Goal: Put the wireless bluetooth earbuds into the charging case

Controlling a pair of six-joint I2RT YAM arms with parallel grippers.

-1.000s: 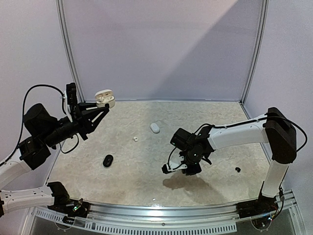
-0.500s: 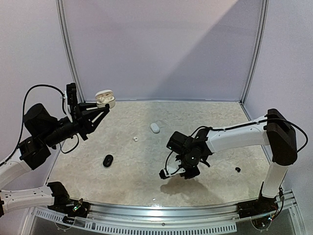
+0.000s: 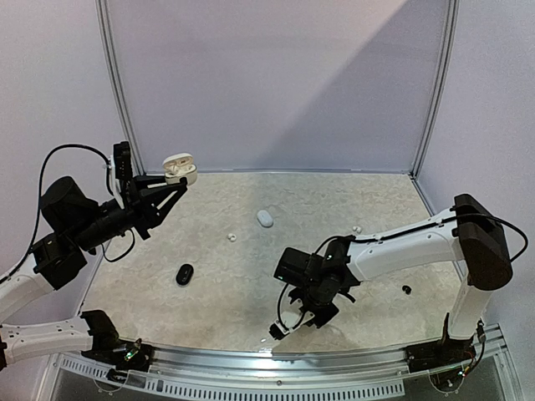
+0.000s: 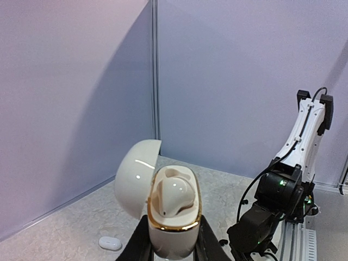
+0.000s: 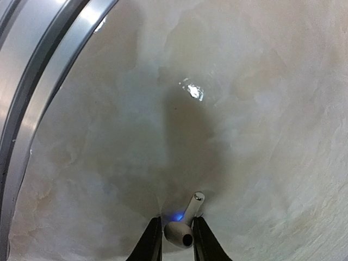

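Starting from the overhead view, the left end effector (image 3: 175, 185) is raised over the far-left corner of the bench (image 3: 251, 292), clamped on an open white charging case (image 3: 179, 171). The right end effector (image 3: 281, 326) hangs low near the bench's front edge, well apart from that case. What it pinches is too small to make out here. On the bench lie a closed white case (image 3: 265, 218), a loose white bud (image 3: 231, 237) near it, a black case (image 3: 185, 274) further left, another white bud (image 3: 357, 228), and a black bud (image 3: 406, 289) on the right side.

From the left wrist, the charging case stands upright, its lower body squeezed from both sides by the fingers (image 4: 142, 244). Its lid (image 4: 136, 179) is swung back to the left. A white rounded shape fills the gold-rimmed cavity; whether that is a seated bud or the case's own moulding cannot be told. The right arm (image 4: 283, 190) shows beyond.

From the right wrist, a white stemmed earbud (image 5: 181, 227) is clamped between the fingertips (image 5: 153, 239), its stem pointing away from them with a blue light glowing on it. The gripper's shadow lies on the bench beneath, and a metal rail (image 5: 32, 81) runs along the left. Whether the stem touches the bench is unclear.
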